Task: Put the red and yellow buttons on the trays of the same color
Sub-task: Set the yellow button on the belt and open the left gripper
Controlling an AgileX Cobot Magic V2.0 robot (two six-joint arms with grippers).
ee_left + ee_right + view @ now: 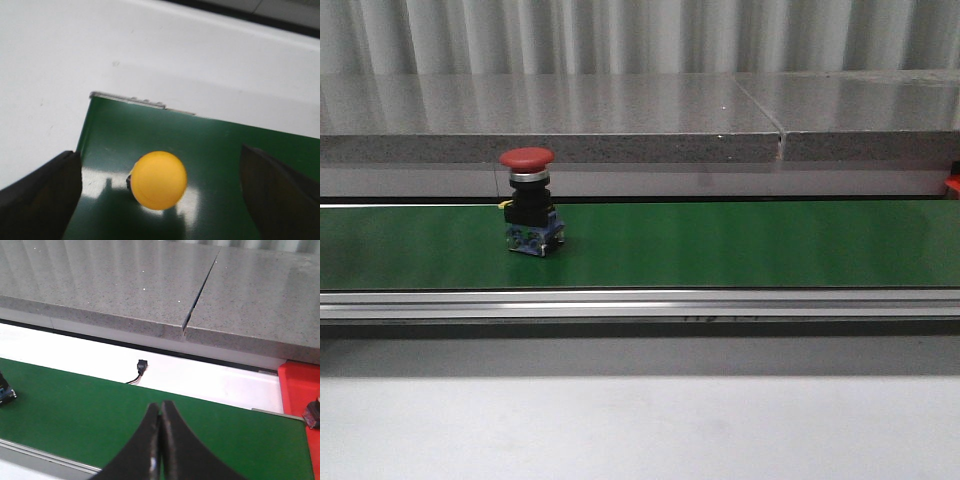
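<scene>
green belt (720,245): smooth, a bit shiny | stone shelf (570,110): speckled, glossy | yellow button (159,179): smooth plastic | belt rail (640,305): shiny metal

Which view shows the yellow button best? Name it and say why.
The left wrist view: the yellow button sits on the green belt between the open left tool fingers. The front and right wrist views don't show it.

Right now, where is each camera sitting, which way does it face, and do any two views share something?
Front view: faces forward over the green belt; red button standing on it; no arm visible.
Left wrist view: looks down on the yellow button between the open left gripper.
Right wrist view: low over the belt, toward the stone ledge and red tray; right gripper shut.
Shared: all three show the green belt.
</scene>
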